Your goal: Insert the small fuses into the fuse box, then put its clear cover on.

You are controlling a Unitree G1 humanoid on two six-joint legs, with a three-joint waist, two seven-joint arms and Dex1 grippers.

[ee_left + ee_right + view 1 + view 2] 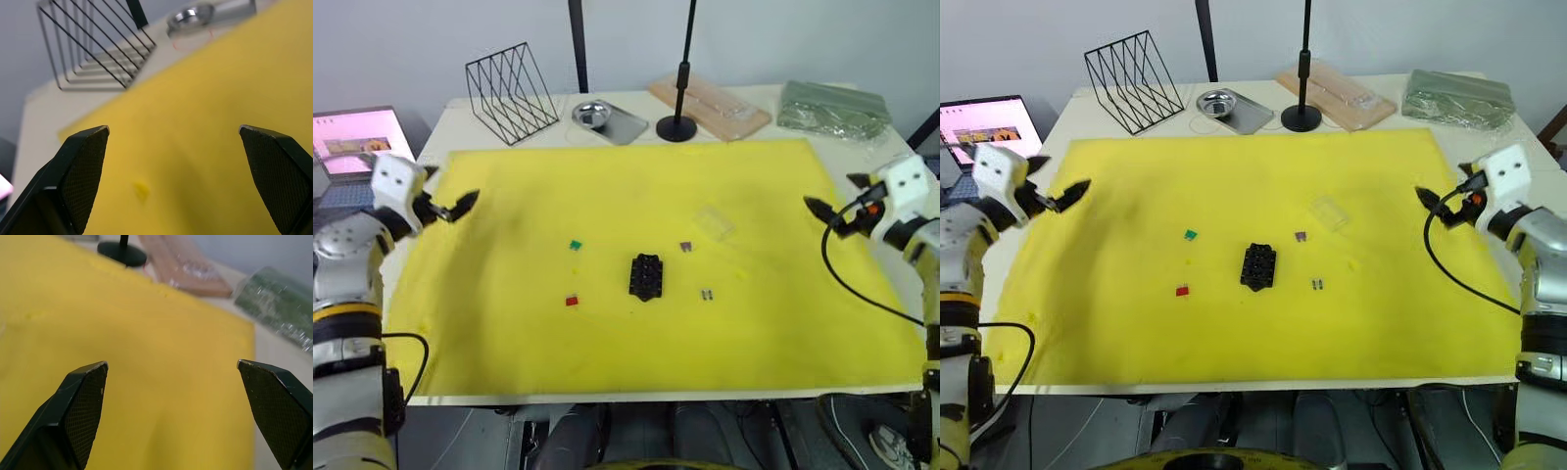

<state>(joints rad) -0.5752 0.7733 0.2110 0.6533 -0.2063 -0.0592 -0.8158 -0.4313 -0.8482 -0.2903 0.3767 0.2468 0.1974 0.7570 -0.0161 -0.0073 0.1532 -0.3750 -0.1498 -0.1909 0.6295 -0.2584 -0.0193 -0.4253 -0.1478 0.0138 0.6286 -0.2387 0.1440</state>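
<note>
The black fuse box [646, 276] lies near the middle of the yellow mat [607, 186]. Around it lie the small fuses: a green one [575, 245] and a red one [572, 301] to its left, a purple one [686, 247] and a greyish clear one [707, 294] to its right. The clear cover [713, 222] rests flat behind the purple fuse. My left gripper [460, 206] hovers open over the mat's far left edge. At the far right edge my right gripper [817, 210] is open too. Both are empty and far from the fuses.
Behind the mat stand a black wire rack [512, 93], a metal bowl on a tray [592, 115], a black stand base [676, 127], a wooden board in clear packaging [710, 106] and a green bag [832, 108]. A laptop [357, 142] sits at the left.
</note>
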